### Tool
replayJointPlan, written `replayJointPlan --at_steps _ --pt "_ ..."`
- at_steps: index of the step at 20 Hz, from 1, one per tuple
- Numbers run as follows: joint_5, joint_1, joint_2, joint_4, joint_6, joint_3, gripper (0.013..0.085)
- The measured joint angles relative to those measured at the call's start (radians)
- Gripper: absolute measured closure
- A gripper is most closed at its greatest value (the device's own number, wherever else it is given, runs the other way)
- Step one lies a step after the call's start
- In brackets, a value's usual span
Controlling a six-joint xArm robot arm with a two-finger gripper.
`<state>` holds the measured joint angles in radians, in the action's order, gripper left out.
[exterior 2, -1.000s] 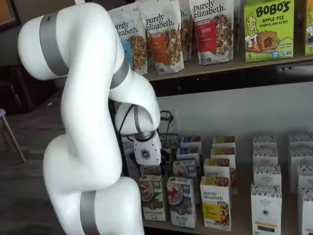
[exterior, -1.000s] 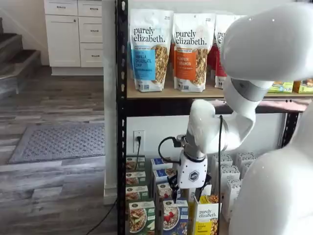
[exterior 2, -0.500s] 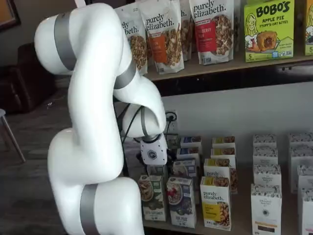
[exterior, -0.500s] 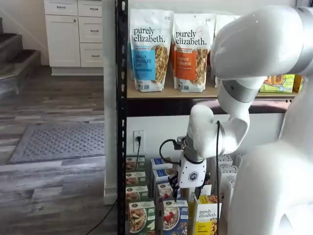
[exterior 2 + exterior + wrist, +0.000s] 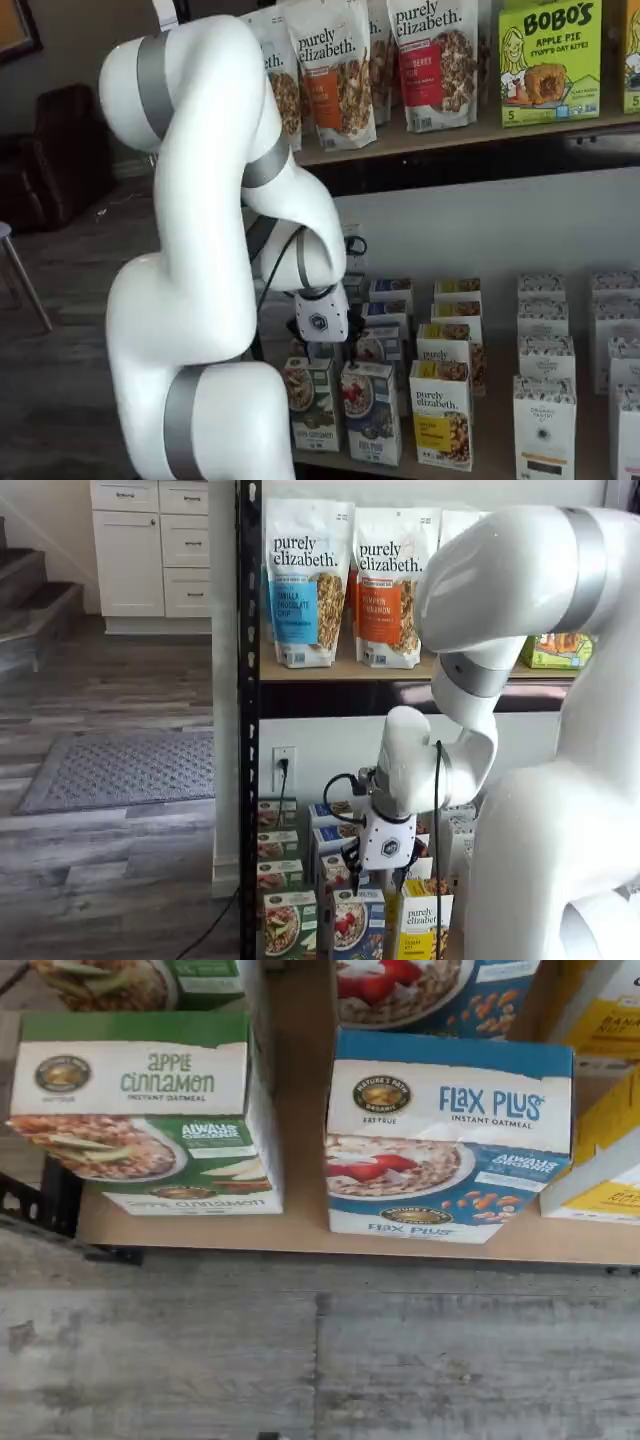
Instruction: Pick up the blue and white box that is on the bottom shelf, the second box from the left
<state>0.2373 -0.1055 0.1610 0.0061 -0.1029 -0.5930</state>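
The blue and white box [image 5: 450, 1135], marked "Flax Plus", stands upright at the front of the bottom shelf [image 5: 300, 1235]. It also shows in both shelf views [image 5: 357, 925] [image 5: 371, 412], with more boxes like it in a row behind. My gripper [image 5: 378, 880] hangs just above and behind this front box. In a shelf view its black fingers [image 5: 400, 880] stand apart with a gap between them and hold nothing. In a shelf view the gripper [image 5: 326, 352] is just left of the blue row, its fingers partly hidden.
A green "Apple Cinnamon" box [image 5: 150, 1110] stands left of the blue one, and a yellow "purely elizabeth" box [image 5: 441, 415] right of it. White boxes [image 5: 545, 420] stand further right. Granola bags [image 5: 305, 580] fill the upper tier. A black steel post [image 5: 247, 730] stands at the left.
The arm has swung over and carried the gripper a little lower and nearer the front blue box. The boxes have not moved.
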Motion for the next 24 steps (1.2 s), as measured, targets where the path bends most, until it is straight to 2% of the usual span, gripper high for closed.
replayJointPlan --at_steps 3,4,9,11,13,17,19,22,24 --pt "-0.048 0.008 0.063 -0.070 -0.061 -0.027 0.0130" --pt "-0.060 0.008 0.080 -0.079 -0.068 -0.035 0.0130" --pt "-0.112 0.010 0.162 -0.090 -0.076 -0.081 0.0130" --pt "-0.120 0.010 0.190 -0.085 -0.072 -0.102 0.0130" --pt "-0.122 0.015 0.214 -0.107 -0.089 -0.123 0.0130" --pt "-0.127 0.019 0.256 -0.104 -0.082 -0.161 0.0130" --pt "-0.131 0.026 0.279 -0.126 -0.097 -0.181 0.0130" --pt "-0.133 0.038 0.308 -0.182 -0.141 -0.211 0.0130" --pt "-0.132 0.041 0.328 -0.190 -0.145 -0.231 0.0130"
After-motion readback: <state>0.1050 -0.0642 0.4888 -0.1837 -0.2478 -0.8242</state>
